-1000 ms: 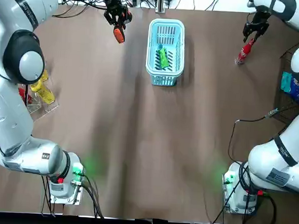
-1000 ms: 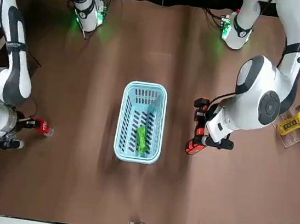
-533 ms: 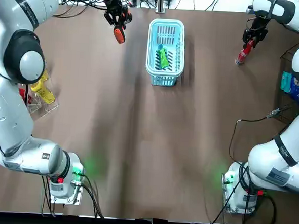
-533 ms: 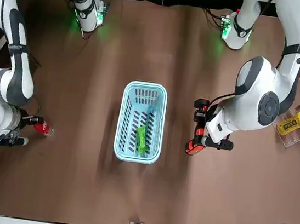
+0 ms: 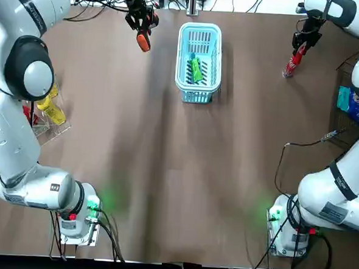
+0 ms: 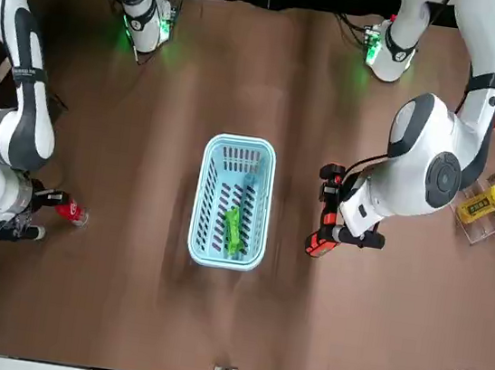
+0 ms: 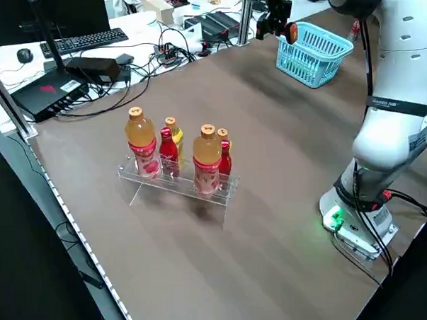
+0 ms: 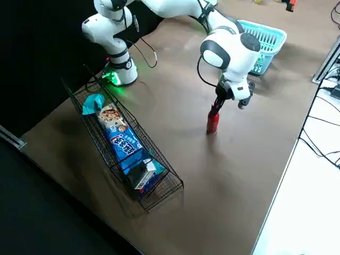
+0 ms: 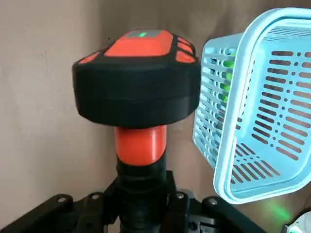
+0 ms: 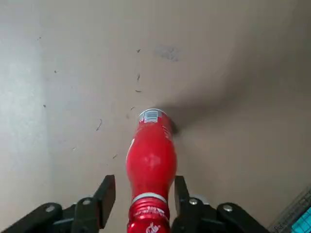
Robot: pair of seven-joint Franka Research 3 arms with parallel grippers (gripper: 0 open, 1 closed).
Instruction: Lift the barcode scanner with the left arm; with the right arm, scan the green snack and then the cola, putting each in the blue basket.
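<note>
Blue basket [image 5: 197, 96] on the brown tabletop [image 5: 165, 170], green snack [image 5: 196, 69] lying inside it, left pincer [image 5: 141, 27] clamped on the orange barcode scanner [image 5: 142, 41], held up just left of the basket, cola [image 5: 292, 61] upright well to its right, right pincer [image 5: 303, 43] spread wide, straddling the bottle's neck.

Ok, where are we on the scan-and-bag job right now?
Done: the green snack lies in the blue basket. In hand: the left pincer holds the barcode scanner up beside the basket, and the right pincer straddles the cola, fingers not yet closed; the bottle stands on the table. Left: grip, scan and basket the cola.
</note>
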